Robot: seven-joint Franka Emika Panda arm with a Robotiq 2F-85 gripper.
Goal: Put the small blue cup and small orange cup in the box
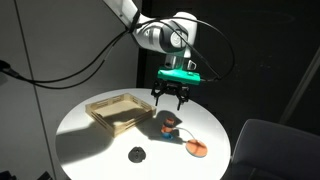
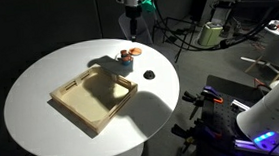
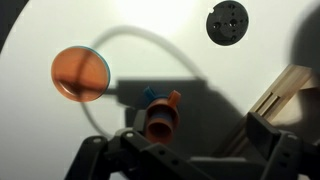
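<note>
Approach step, by the look: claw (image 1: 172, 100) hung wide, empty, over small orange cup (image 3: 162, 120) (small blue cup (image 3: 149, 96) just beneath). Next, likely: descend, grip one.

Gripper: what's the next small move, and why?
Probably lower straight down over the orange cup. The gripper hangs open above it, and it and the blue cup under it stand on the table, outside the empty box.

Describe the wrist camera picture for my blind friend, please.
The open gripper hangs above the small orange cup, with the small blue cup tucked under it, on a white table. A flat orange disc, a black lump and a corner of the box lie nearby.
</note>
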